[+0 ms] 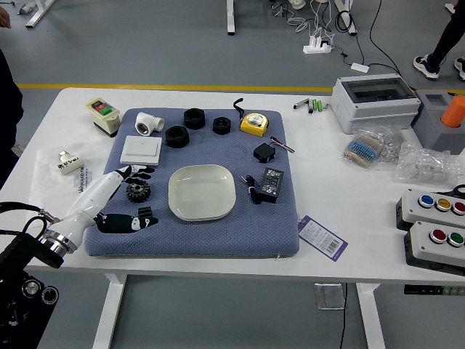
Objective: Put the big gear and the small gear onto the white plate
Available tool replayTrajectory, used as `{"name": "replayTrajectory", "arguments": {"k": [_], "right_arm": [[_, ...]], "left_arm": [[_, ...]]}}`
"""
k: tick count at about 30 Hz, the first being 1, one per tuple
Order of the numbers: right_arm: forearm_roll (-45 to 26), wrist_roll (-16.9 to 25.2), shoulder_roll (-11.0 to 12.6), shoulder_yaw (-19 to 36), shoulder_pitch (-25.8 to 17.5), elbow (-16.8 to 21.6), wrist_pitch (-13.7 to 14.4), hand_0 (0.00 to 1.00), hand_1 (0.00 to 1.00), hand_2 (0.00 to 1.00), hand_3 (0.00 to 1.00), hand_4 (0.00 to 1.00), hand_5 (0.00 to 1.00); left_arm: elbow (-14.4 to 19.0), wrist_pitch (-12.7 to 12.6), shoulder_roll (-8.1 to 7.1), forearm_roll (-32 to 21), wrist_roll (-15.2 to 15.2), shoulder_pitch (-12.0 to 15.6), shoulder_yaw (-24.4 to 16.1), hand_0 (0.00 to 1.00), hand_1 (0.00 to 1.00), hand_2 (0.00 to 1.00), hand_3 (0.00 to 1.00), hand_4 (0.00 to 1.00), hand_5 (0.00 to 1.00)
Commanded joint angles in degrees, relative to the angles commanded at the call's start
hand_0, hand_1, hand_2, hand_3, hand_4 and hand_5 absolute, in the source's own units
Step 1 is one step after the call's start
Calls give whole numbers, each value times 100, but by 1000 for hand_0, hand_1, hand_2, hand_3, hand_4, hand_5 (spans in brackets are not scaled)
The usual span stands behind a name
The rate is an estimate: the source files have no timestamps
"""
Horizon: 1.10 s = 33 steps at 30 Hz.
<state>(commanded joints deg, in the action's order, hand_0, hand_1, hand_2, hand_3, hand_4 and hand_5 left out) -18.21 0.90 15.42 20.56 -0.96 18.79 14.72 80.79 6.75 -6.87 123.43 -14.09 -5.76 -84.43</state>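
Note:
My left hand [149, 195] reaches in from the left over the blue mat. Its fingers are spread, with the upper ones above and the thumb below a black toothed gear [138, 192], and they do not appear closed on it. The gear lies on the mat, left of the white plate [202, 193], which holds nothing. I cannot make out a second toothed gear; part of the mat is hidden under the hand.
Behind the plate are black round pieces [176, 136], a white pipe fitting [149, 123], a white box [141, 150] and a yellow tape measure [254, 124]. Right of it lies a black adapter [271, 185]. People stand partly visible at the left edge and upper right.

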Motion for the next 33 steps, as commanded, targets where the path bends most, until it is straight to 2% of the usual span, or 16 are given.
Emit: {"name": "replayTrajectory", "arguments": {"k": [3, 9, 15, 19, 20, 25, 26, 31, 32, 33], "right_arm": [[-8, -2, 5, -4, 8, 1, 2, 703, 728, 775, 603, 833, 694], [-7, -4, 16, 8, 36, 3, 11, 703, 727, 775, 603, 833, 694], [-9, -10, 22, -2, 54, 3, 11, 703, 728, 775, 603, 834, 694], [-13, -13, 19, -11, 54, 1, 9, 703, 728, 775, 603, 834, 694], [-17, -13, 18, -14, 53, 0, 8, 703, 728, 775, 603, 833, 693], [-11, -16, 19, -25, 58, 1, 5, 703, 728, 775, 603, 833, 693], [-9, -16, 20, -26, 59, 1, 4, 703, 728, 775, 603, 834, 693], [-8, -15, 20, -17, 66, 1, 3, 703, 728, 775, 603, 834, 693], [-8, -15, 21, -14, 67, 1, 3, 703, 728, 775, 604, 833, 693], [-8, -14, 21, -13, 69, 1, 3, 703, 728, 775, 604, 833, 693]], "left_arm": [[-111, 91, -92, 162, 96, -171, 123, 631, 666, 727, 730, 938, 80], [-364, 265, -366, 525, 308, -618, 527, 626, 664, 726, 728, 926, 58], [-467, 521, -559, 657, 635, -839, 894, 620, 660, 722, 719, 928, 61], [-450, 519, -577, 657, 706, -822, 967, 620, 660, 722, 719, 928, 61], [-438, 493, -575, 657, 728, -804, 977, 569, 642, 705, 704, 932, 71], [-498, 393, -570, 657, 781, -793, 1020, 569, 642, 705, 704, 932, 71], [-510, 381, -570, 657, 785, -796, 1024, 490, 579, 620, 667, 903, 72], [-592, 285, -592, 657, 800, -821, 1060, 490, 579, 620, 667, 903, 72], [-596, 273, -597, 657, 802, -822, 1067, 465, 554, 592, 625, 862, 63], [-598, 266, -600, 657, 803, -823, 1071, 465, 554, 592, 625, 862, 63]]}}
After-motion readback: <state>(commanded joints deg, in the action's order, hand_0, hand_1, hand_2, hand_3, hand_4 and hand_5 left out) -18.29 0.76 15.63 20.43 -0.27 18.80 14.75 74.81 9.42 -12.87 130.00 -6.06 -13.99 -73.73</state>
